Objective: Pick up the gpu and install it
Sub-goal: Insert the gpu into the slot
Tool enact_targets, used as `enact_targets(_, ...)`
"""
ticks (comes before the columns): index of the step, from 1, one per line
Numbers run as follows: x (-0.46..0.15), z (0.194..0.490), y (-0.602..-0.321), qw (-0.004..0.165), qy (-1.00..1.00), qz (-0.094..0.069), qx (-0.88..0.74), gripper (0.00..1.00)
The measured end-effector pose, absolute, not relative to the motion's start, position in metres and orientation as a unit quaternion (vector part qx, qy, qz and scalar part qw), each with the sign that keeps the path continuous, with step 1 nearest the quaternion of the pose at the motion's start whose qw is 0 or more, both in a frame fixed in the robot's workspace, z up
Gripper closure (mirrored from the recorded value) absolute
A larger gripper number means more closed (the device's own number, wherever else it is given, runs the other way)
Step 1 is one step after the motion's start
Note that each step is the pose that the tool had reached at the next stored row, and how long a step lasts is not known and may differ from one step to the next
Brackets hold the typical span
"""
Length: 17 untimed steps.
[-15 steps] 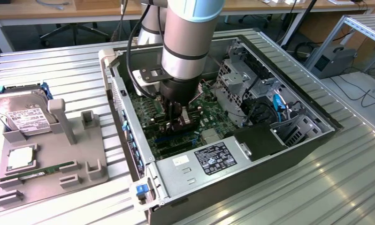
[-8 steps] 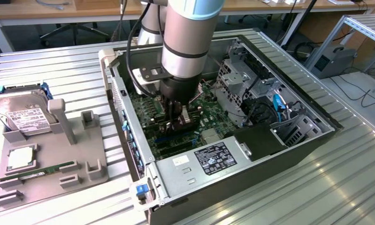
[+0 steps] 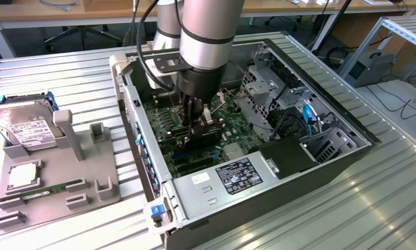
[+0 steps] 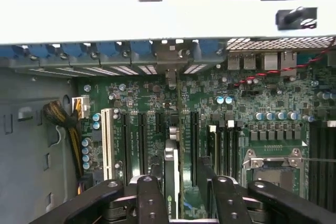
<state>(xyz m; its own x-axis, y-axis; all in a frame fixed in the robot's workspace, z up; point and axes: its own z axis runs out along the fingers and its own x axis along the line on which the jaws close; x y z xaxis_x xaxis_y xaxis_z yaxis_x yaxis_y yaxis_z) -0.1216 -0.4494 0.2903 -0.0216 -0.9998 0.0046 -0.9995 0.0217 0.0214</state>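
Exterior view: my arm reaches down into the open computer case (image 3: 319, 156) lying on its side on the slatted metal table (image 3: 374, 208). My claw (image 3: 196, 127) sits low over the green motherboard (image 3: 169, 133), roughly mid-case, and has the gpu (image 3: 206, 136) between its fingers, but it is not clenched on the card, jaws fairly wide. Card stands on edge, dark cooler side showing, just above or touching the board; can't tell whether it is seated in a slot.

Wrist view: claw (image 4: 178, 192) fingers straddle the gpu (image 4: 172, 182), seen edge-on, silver bracket strip running away toward the rear wall of the case. Card lines up between the black expansion slots (image 4: 142, 140), next to a white slot (image 4: 109, 142). CPU socket (image 4: 273, 163) lies off to one side, a yellow-black cable bundle (image 4: 63, 121) to the other.

On the exterior view's left, outside the case, a grey parts holder (image 3: 62, 177) sits on the table with a hard drive (image 3: 24, 127), a CPU chip (image 3: 24, 177) and a memory stick (image 3: 51, 188) in it. Power supply (image 3: 222, 185) fills the near end of the case.
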Motion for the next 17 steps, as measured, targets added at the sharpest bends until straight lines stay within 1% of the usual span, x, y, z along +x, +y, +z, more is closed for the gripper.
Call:
enact_targets(4,-0.118,0.291,-0.448,0.011,-0.715,-0.007,0.699,0.61)
enact_targets(8,-0.104,0.291,-0.448,0.018,-0.715,-0.013,0.699,0.86)
enact_targets(10,-0.095,0.291,-0.448,0.022,-0.714,-0.018,0.699,0.86)
enact_targets(11,-0.092,0.291,-0.448,0.024,-0.714,-0.019,0.699,0.89)
enact_targets(17,-0.085,0.291,-0.448,0.028,-0.714,-0.023,0.699,0.89)
